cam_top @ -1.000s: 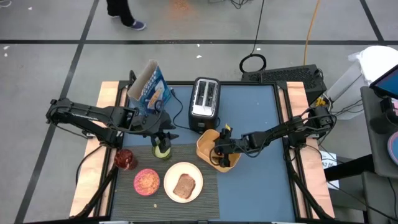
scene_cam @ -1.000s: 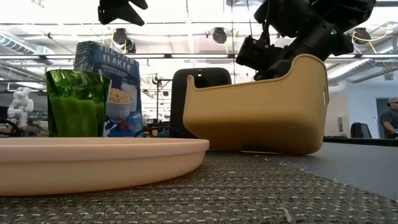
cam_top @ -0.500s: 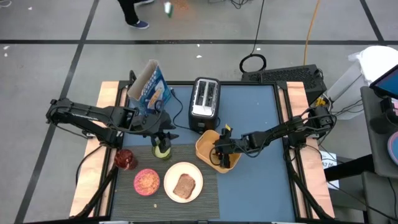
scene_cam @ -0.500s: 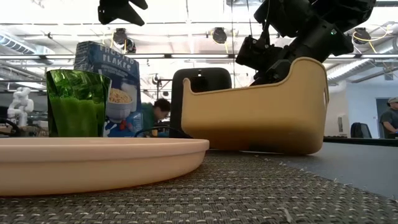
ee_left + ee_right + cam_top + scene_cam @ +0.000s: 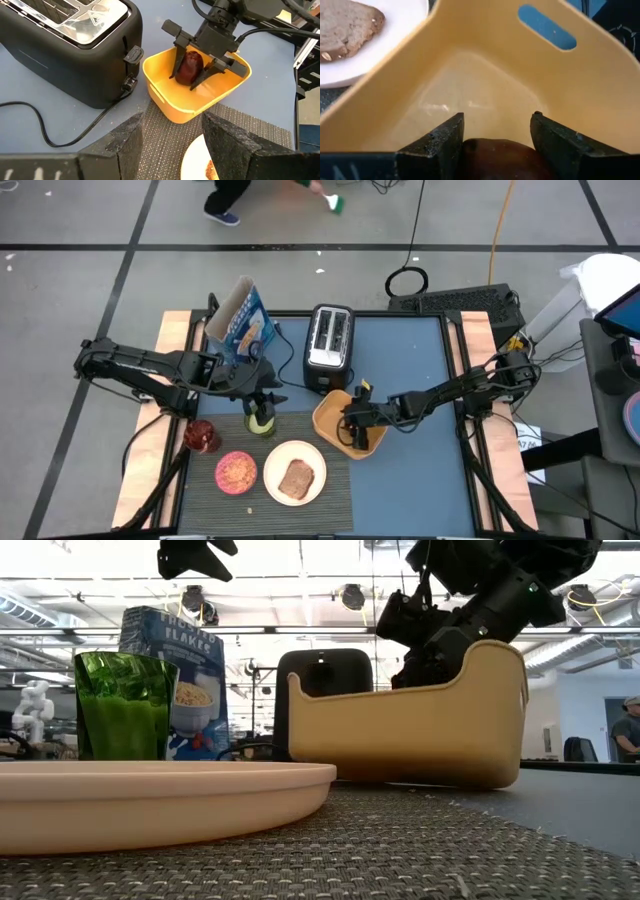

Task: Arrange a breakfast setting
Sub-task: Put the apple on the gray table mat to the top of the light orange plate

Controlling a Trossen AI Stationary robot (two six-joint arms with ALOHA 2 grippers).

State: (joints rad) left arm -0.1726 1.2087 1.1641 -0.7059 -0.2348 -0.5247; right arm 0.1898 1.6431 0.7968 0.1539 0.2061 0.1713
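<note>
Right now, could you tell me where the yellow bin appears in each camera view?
High view: yellow bin, right of centre, below the toaster.
Low view: bin fills centre-right.
Left wrist view: bin at centre, beside the toaster.
Right wrist view: bin fills the frame.
Shared landmark: right claw inside it.

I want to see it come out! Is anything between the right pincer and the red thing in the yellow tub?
Nothing visible. The right pincer is closed on the dark red thing inside the yellow tub. Only the tub's wall stands between it and the placemat.
</note>
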